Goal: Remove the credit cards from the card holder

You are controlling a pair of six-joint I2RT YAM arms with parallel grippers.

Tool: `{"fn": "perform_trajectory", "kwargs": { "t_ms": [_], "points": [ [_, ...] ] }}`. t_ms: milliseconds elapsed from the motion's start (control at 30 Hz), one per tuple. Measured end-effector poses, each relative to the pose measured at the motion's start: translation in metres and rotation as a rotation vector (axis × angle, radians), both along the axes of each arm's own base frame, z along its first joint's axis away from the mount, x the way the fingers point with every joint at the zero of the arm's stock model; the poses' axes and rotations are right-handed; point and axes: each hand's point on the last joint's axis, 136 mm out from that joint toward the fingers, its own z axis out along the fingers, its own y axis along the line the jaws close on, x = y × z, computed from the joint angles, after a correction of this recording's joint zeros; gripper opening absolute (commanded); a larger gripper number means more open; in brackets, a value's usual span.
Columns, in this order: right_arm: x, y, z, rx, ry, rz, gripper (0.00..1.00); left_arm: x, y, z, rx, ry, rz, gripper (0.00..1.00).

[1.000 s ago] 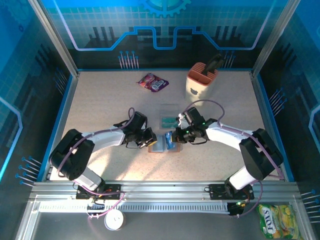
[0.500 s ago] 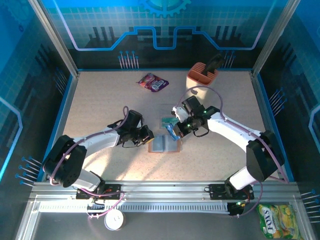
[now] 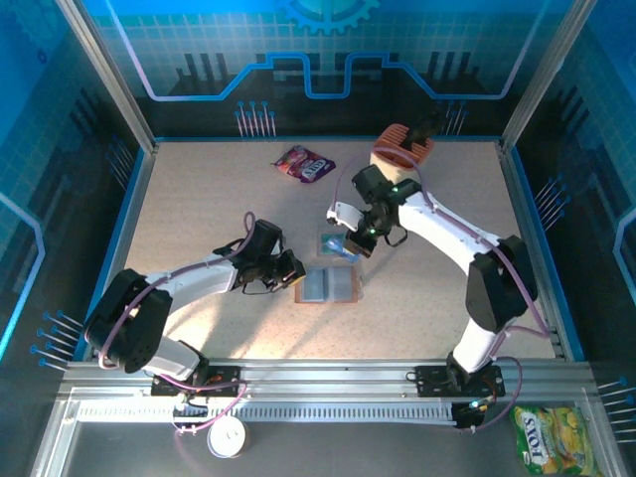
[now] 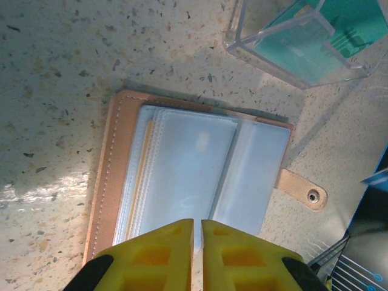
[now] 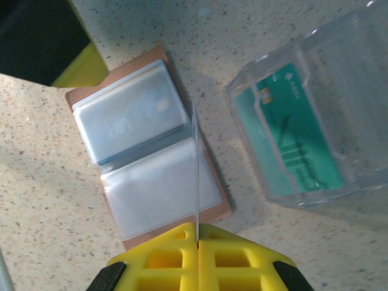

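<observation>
Holder (image 3: pixel 328 286) lies open and flat on the desk (image 3: pixel 199 199), clear pockets facing up. Right hand (image 5: pixel 197 233) is clenched on 1 thin card (image 5: pixel 196 163), seen edge-on over the holder's side nearest the clear box (image 5: pixel 357 73). 1 teal card (image 5: pixel 297 139) lies inside that box. Left hand (image 4: pixel 197 227) sits at the holder's left edge, fingers almost together with nothing between them.
</observation>
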Motion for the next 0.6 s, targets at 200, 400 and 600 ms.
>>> {"fn": "perform_trajectory", "kwargs": {
  "t_ms": [200, 400, 600],
  "points": [
    [0.033, 0.000, 0.006, -0.025, -0.029, 0.061, 0.00, -0.004, 0.003, -0.006, 0.007, 0.013, 0.002, 0.12],
    [0.064, 0.004, 0.009, -0.028, -0.053, 0.087, 0.00, -0.005, 0.003, -0.007, 0.007, 0.016, 0.003, 0.15],
    [0.088, 0.003, 0.007, -0.037, -0.058, 0.098, 0.00, -0.002, 0.001, -0.006, -0.010, -0.003, 0.009, 0.15]
  ]
}}
